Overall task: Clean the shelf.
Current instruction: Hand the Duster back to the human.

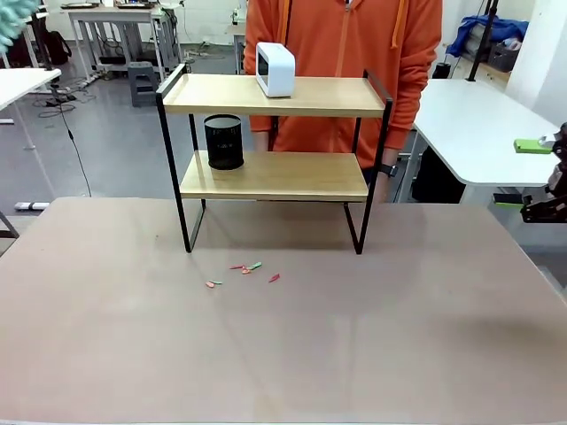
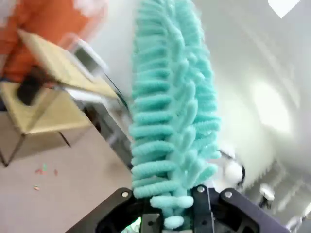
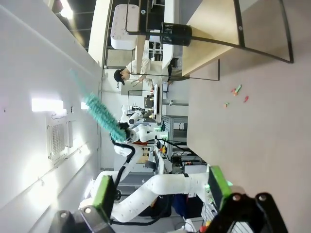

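Note:
The shelf (image 1: pixel 275 175) stands at the table's far side, in front of a person in an orange top. Its top board carries a white device (image 1: pixel 275 69) and its lower board a black mesh cup (image 1: pixel 223 142). In the left wrist view my left gripper (image 2: pixel 170 208) is shut on the handle of a teal fluffy duster (image 2: pixel 170 107), raised high with the blurred shelf (image 2: pixel 48 114) below to the left. The duster's tip (image 1: pixel 13 22) pokes in at the top left corner. My right gripper (image 1: pixel 523 174) hangs open at the right edge, off the table. Its wrist view shows the right gripper (image 3: pixel 160 191) with nothing between its pads, and the shelf (image 3: pixel 214 29) far off.
Small red and green scraps (image 1: pixel 244 268) lie on the brown tabletop (image 1: pixel 283 354) in front of the shelf. A white table (image 1: pixel 483 124) stands to the right behind. The scraps (image 3: pixel 235 92) and the left arm with the duster (image 3: pixel 97 111) also show from the right wrist.

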Controlling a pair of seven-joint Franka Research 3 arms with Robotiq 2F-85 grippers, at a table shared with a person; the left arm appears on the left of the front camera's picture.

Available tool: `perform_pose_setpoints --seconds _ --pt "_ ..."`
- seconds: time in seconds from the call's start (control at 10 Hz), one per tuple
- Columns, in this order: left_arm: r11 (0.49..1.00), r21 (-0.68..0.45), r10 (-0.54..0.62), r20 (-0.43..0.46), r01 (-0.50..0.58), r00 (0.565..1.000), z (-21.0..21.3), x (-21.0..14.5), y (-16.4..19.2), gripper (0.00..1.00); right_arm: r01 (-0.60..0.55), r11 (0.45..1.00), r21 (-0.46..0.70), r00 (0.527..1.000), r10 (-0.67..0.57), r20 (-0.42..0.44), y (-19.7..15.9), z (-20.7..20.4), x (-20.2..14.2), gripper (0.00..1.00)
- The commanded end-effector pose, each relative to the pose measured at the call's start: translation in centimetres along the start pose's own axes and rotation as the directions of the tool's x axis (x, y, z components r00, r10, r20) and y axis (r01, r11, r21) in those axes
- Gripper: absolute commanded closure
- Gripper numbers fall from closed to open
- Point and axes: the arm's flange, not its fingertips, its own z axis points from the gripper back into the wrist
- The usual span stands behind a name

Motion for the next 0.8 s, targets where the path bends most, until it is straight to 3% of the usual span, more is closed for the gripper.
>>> perform_pose_setpoints --seconds 0.0,0.2,0.4,0.5,0.6,0.7 --pt "0.979 0.052 0.169 0.329 -0.197 0.929 -0.1 -3.5 4.0 0.82 0.005 1.000 0.007 1.000 -0.005 -0.001 0.4 0.0 0.0 0.00" --pt "0.904 0.093 0.363 0.353 -0.418 0.863 1.3 -4.1 7.9 0.82 0.005 1.000 0.007 1.000 -0.005 -0.001 0.4 0.0 0.0 0.00" --pt "0.769 0.117 0.588 0.257 -0.629 0.767 1.3 -4.4 11.1 0.82 0.005 1.000 0.007 1.000 -0.005 -0.001 0.4 0.0 0.0 0.00" --pt "0.738 0.115 0.636 0.211 -0.665 0.743 0.9 -4.8 12.0 0.82 0.005 1.000 0.007 1.000 -0.005 -0.001 0.4 0.0 0.0 0.00" --pt "0.827 0.113 0.502 0.291 -0.550 0.815 4.6 -1.0 12.8 0.82 0.005 1.000 0.007 1.000 -0.005 -0.001 0.4 0.0 0.0 0.00" --pt "0.827 0.113 0.502 0.291 -0.550 0.815 4.6 -1.0 12.8 0.82 0.005 1.000 0.007 1.000 -0.005 -0.001 0.4 0.0 0.0 0.00"
